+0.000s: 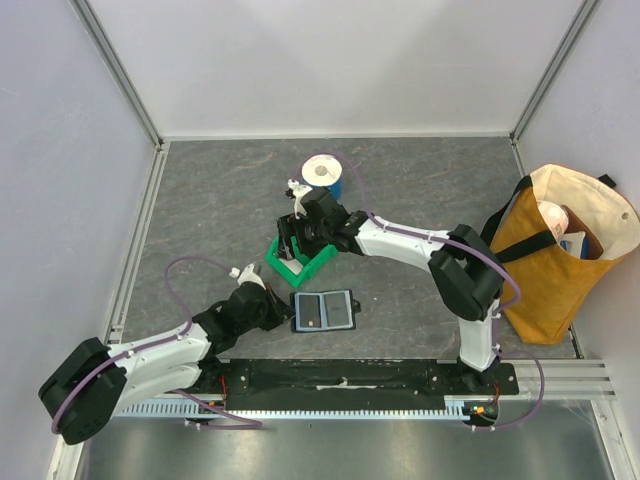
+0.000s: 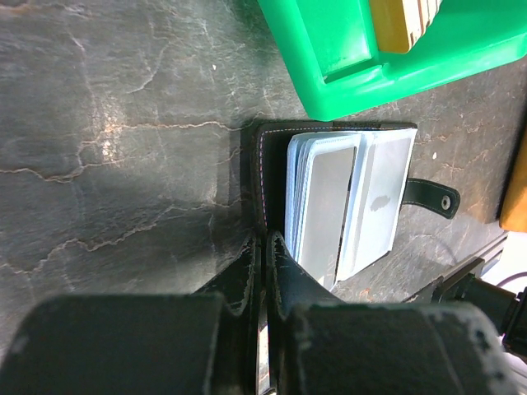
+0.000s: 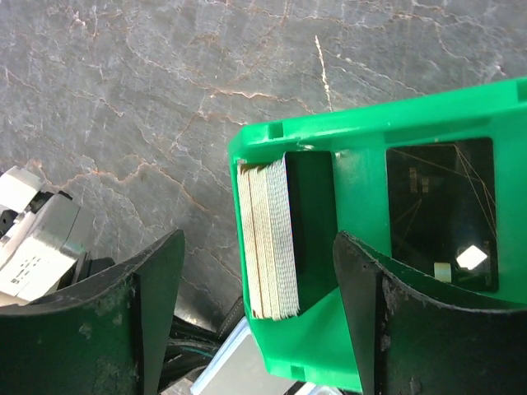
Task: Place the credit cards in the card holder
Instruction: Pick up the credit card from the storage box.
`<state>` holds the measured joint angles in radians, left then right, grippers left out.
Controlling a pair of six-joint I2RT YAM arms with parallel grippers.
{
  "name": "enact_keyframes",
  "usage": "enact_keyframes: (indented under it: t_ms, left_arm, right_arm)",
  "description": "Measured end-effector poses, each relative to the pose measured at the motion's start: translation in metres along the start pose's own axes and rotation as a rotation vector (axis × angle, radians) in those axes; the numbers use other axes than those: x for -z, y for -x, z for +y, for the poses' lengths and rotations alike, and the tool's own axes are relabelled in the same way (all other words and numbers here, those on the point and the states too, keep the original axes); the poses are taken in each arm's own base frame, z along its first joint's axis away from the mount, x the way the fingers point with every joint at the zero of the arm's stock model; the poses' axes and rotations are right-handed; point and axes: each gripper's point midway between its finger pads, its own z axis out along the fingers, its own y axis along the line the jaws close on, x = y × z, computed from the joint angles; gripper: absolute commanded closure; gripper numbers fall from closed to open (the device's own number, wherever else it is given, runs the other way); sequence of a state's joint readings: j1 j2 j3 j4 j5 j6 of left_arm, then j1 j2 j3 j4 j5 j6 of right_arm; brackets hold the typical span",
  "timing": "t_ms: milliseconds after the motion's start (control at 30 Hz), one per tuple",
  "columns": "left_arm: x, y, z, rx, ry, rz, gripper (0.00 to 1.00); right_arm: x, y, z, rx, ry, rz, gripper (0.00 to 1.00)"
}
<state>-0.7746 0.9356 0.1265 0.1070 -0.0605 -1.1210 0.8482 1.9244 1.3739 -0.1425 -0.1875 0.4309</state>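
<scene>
Two roles, we judge: left gripper (image 2: pixel 263 247) clenched on card holder (image 2: pixel 328 197) beside green bin (image 2: pixel 329 58) (holding it open); right gripper (image 3: pixel 257 247) spread over credit cards (image 3: pixel 270 206) inside.

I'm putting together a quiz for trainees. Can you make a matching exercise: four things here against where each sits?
1 open black folding wallet
2 stack of pale cards
3 mustard cloth tote bag
4 blue roll with white top

a beyond the green plastic bin
b at the table's right edge
c on edge inside the bin
d pinched by the left gripper

Pairs: 1-d, 2-c, 3-b, 4-a
</scene>
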Motion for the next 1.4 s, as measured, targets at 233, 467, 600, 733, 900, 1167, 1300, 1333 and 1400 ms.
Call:
enact_keyframes:
  t_ms: [233, 467, 600, 733, 900, 1167, 1300, 1333, 1400]
  left_arm:
    - [-0.001, 0.001, 0.000, -0.005, 0.003, -0.001, 0.98]
    - [-0.001, 0.001, 0.000, -0.005, 0.004, -0.001, 0.98]
    - [-0.001, 0.001, 0.000, -0.005, 0.004, -0.002, 0.98]
    - [-0.001, 0.001, 0.000, -0.005, 0.004, -0.003, 0.98]
    - [-0.001, 0.001, 0.000, -0.005, 0.004, -0.003, 0.98]
    - [-0.001, 0.001, 0.000, -0.005, 0.005, -0.002, 0.98]
    - [-0.001, 0.001, 0.000, -0.005, 0.004, -0.002, 0.98]
    - [-0.001, 0.001, 0.000, -0.005, 0.004, -0.002, 0.98]
    - [-0.001, 0.001, 0.000, -0.005, 0.005, -0.003, 0.98]
  right_arm:
    - [-0.017, -0.009, -0.005, 0.010, 0.034, 0.061, 0.19]
    - [-0.024, -0.024, -0.005, 0.009, 0.061, 0.119, 0.20]
    - [-0.023, -0.028, -0.001, 0.009, 0.087, 0.138, 0.23]
    - [-0.022, -0.028, 0.002, 0.014, 0.105, 0.143, 0.26]
    - [-0.021, -0.027, 0.000, 0.008, 0.111, 0.146, 0.32]
    - [-0.021, -0.026, -0.002, 0.005, 0.111, 0.144, 0.43]
    - [-0.019, -0.022, -0.003, 0.002, 0.111, 0.138, 0.48]
    - [-0.018, -0.022, -0.002, 0.003, 0.112, 0.136, 0.49]
    - [-0.016, -0.019, -0.001, 0.004, 0.115, 0.130, 0.50]
